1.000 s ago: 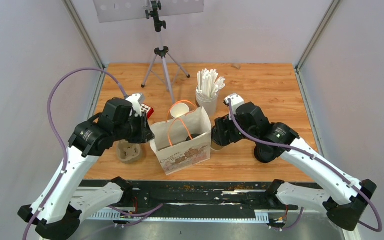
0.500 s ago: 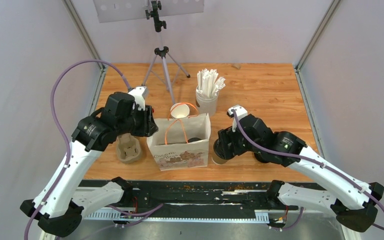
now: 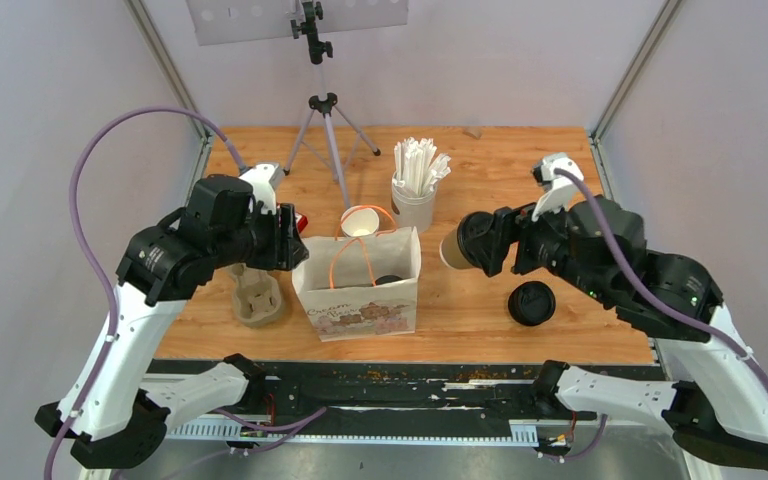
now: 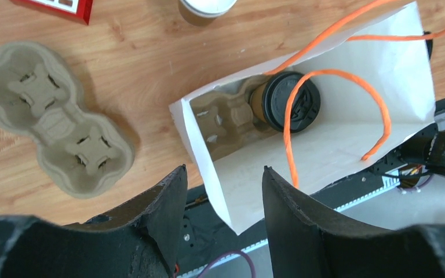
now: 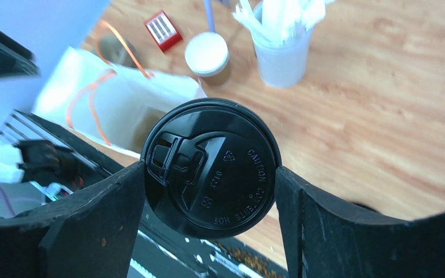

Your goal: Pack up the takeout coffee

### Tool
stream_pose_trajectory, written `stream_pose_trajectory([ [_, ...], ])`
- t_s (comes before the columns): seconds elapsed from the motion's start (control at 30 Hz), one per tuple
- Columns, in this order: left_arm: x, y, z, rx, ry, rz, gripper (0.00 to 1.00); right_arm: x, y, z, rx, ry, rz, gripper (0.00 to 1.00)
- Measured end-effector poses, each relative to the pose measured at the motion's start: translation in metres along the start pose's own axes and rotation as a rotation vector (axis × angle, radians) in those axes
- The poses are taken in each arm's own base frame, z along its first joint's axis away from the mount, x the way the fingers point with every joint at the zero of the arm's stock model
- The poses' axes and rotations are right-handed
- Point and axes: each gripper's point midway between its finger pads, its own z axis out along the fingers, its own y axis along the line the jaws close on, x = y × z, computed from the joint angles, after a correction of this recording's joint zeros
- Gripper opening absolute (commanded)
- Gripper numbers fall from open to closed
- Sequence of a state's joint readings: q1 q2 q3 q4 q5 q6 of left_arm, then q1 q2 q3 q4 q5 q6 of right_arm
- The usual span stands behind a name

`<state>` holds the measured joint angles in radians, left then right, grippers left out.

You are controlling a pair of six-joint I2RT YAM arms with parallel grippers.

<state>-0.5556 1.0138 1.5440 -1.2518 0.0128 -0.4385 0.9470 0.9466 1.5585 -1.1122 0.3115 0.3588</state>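
A takeout coffee cup (image 5: 211,168), brown with a black lid, hangs in the air, my right gripper (image 5: 208,191) shut on its lid rim. From above, this cup (image 3: 451,251) lies tilted to the right of the white paper bag (image 3: 360,300), held by my right gripper (image 3: 472,245). A second lidded cup (image 4: 290,101) sits in a pulp carrier inside the bag (image 4: 336,156). My left gripper (image 4: 223,200) stands open over the bag's left edge, which runs between the fingers untouched. My left gripper (image 3: 293,245) is at the bag's upper left corner.
An empty pulp carrier (image 3: 258,298) lies left of the bag. A lidless cup (image 3: 360,220) stands behind it, with a white cup of straws (image 3: 415,195) further back. A black lid (image 3: 531,303) is on the right, a tripod (image 3: 322,120) at the back.
My right gripper lifted the lidded cup off the table beside the bag, up and to the right. My left gripper opened and let go of the bag's edge; the bag now stands upright.
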Motion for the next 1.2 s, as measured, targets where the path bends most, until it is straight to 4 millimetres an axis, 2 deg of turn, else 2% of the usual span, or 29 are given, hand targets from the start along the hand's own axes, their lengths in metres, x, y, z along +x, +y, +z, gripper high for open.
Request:
stream_pose_trajectory([
  [0.13,0.012,0.005,-0.001,-0.021,0.052,-0.009,0.56,-0.039,0.017,-0.008,-0.064,-0.099,0.002,0.65],
  [0.23,0.018,0.006,-0.002,-0.032,0.077,-0.02,0.56,-0.051,0.032,0.0,-0.111,-0.11,-0.007,0.65],
  [0.33,0.022,0.007,-0.003,-0.039,0.093,-0.034,0.55,-0.058,0.052,0.017,-0.159,-0.101,-0.025,0.65],
  [0.47,0.025,0.008,-0.002,-0.039,0.098,-0.05,0.46,-0.05,0.071,0.044,-0.195,-0.059,-0.071,0.65],
  [0.6,0.035,0.01,0.003,-0.04,0.125,-0.063,0.41,-0.042,0.077,0.053,-0.209,-0.045,-0.122,0.66],
  [0.77,0.038,0.01,0.008,-0.037,0.134,-0.087,0.4,-0.036,0.085,0.057,-0.233,-0.045,-0.17,0.66],
  [1.2,0.031,0.011,0.011,-0.039,0.114,-0.106,0.46,-0.02,0.113,0.05,-0.296,-0.036,-0.249,0.66],
])
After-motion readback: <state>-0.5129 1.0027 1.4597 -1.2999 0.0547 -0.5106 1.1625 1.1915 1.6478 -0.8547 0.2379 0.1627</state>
